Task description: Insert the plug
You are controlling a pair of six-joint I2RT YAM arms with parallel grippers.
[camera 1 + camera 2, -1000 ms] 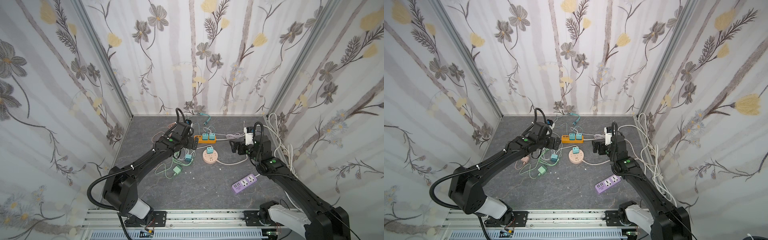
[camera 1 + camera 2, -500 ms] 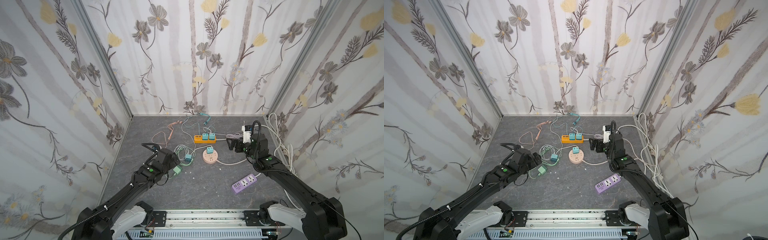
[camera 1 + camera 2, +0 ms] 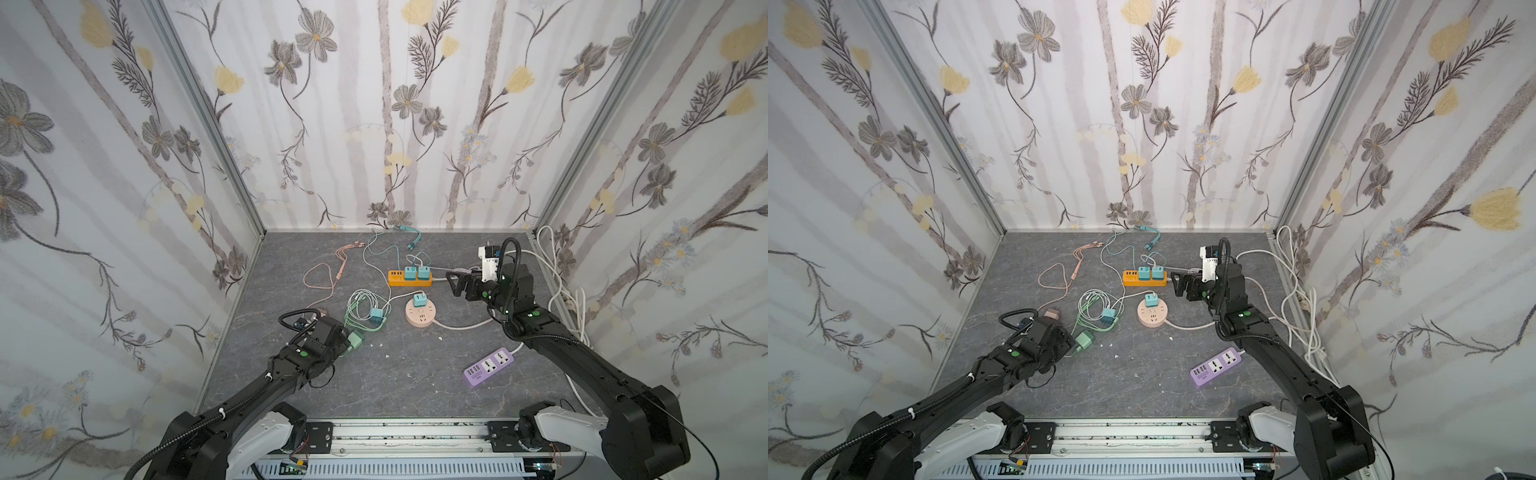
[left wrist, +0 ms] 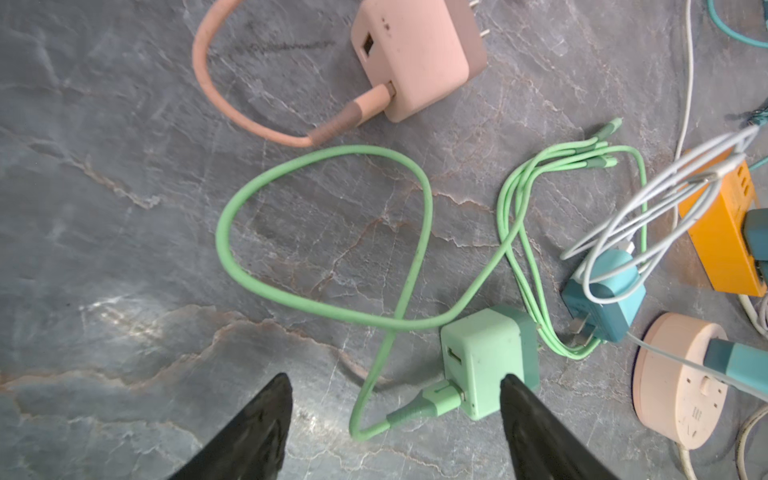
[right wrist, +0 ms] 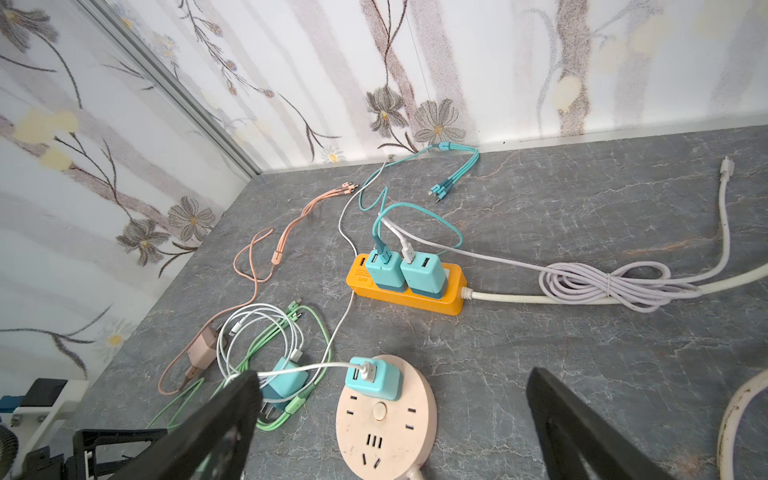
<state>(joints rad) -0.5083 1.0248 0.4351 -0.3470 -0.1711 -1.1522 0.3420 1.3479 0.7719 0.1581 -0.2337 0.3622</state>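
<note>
— Green plug (image 4: 486, 357) is the pick, looks like. Left arm was out by the orange strip (image 3: 409, 282) a second ago. Now it's pulled back to the near side and sits right over the plug.
— Left gripper (image 4: 395, 378)?
— Apart, but narrower than a second ago. Not clamped. Plug lies on the desk (image 3: 415, 395) between the fingers, off-centre: one finger (image 4: 536, 428) just beside its side face, maybe touching, the other well clear. Its green cable (image 4: 353, 148) loops away across the desk.
— So grasp under way, nothing inserted.
— My read too. Closing off-centre may shove the plug sideways before it bites.
— Right gripper (image 3: 456, 283)?
— Barely moved. Wide apart, empty, hovering at the orange strip's 3 o'clock end.
— Where would the plug go?
— Guessing. Round pink socket (image 3: 420, 316), about 2 o'clock from the plug, has free holes. Purple strip (image 3: 488, 368), near 4 o'clock, is empty and well apart. Orange strip, between 1 and 2 o'clock, carries two teal adapters.
— Prongs?
— Can't make them out in any view.
</note>
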